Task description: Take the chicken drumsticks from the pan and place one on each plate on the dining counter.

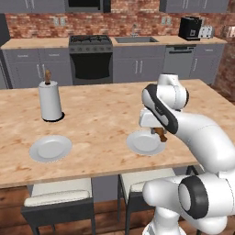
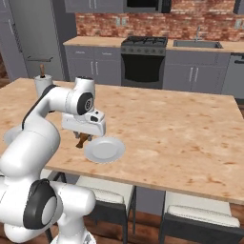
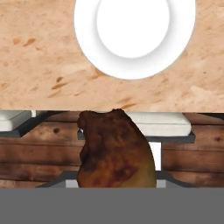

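Observation:
My gripper [image 1: 158, 132] is shut on a reddish-brown chicken drumstick [image 1: 161, 136], held up in the air just short of the dining counter's front edge. It hangs higher than and short of a round light grey plate [image 1: 144, 143], on the side nearest me. In the right base view the drumstick [image 2: 83, 139] pokes out under the gripper [image 2: 86, 135], just left of that plate [image 2: 105, 149]. The hand view has the drumstick [image 3: 116, 151] up close at the bottom and the bare plate [image 3: 133, 30] ahead. A second bare plate [image 1: 50, 148] lies further left. The pan is out of view.
A paper towel roll [image 1: 49, 100] stands on the counter behind the left plate. Pale stools [image 1: 57, 193] [image 1: 142, 176] sit tucked under the counter's front edge. A stove [image 1: 90, 43] and grey cabinets line the brick back wall.

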